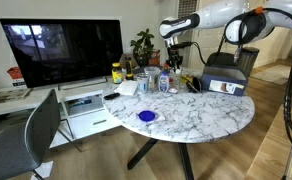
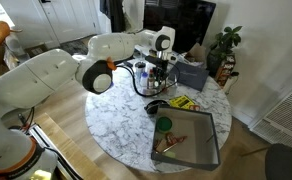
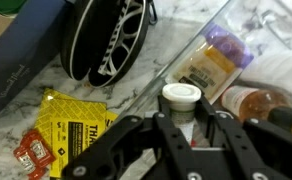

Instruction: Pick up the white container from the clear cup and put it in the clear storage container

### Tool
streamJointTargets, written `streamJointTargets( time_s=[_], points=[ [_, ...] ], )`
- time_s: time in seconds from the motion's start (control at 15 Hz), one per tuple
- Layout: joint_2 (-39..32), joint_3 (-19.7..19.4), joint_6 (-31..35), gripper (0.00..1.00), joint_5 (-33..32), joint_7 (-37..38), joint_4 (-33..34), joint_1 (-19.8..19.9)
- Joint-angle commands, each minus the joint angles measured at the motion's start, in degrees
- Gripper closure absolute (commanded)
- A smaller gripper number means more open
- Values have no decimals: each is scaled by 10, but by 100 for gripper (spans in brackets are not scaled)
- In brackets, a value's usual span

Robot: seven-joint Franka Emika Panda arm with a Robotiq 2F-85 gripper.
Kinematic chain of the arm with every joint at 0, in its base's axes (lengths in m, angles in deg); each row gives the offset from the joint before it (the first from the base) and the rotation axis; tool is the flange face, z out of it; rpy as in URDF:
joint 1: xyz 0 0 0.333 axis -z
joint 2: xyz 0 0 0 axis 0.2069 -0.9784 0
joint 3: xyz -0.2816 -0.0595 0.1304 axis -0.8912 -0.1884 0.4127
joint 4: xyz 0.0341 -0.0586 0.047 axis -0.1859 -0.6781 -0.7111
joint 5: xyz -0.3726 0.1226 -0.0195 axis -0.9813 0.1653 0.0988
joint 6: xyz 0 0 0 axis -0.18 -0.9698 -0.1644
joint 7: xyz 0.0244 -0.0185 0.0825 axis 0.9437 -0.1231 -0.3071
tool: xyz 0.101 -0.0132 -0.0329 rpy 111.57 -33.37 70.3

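Partway, I reckon: gripper [image 3: 188, 122] up with the white container [image 3: 181, 96], jaws closed either side & pinching it, so just drop-off prob. left.

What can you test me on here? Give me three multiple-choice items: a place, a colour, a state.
1. Where does the blue disc lie? A on the marble table; B on the floor; C on the monitor.
2. The packet beside the gripper is: A green; B yellow; C white.
3. The gripper's jaws are: A shut, empty; B holding something; C unseen.
Key: A, it rests on the marble; B, yellow in the wrist view; B, fingers grip either side of the white container.
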Motion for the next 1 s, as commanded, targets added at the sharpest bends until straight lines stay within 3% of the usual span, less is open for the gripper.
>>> streamJointTargets(
  time_s=[0.0, 0.27, 0.67, 0.73, 0.8, 0.93],
  points=[
    [-32, 1, 69, 92, 24, 84, 24, 12],
    [-43, -11, 131, 92, 24, 160, 19, 14],
    [-46, -24, 130, 92, 20, 213, 10, 13],
    [-45, -22, 126, 71, 22, 216, 10, 14],
    [-45, -21, 124, 43, 23, 218, 11, 14],
    [-39, -16, 118, 36, 27, 208, 9, 14]
  ],
)
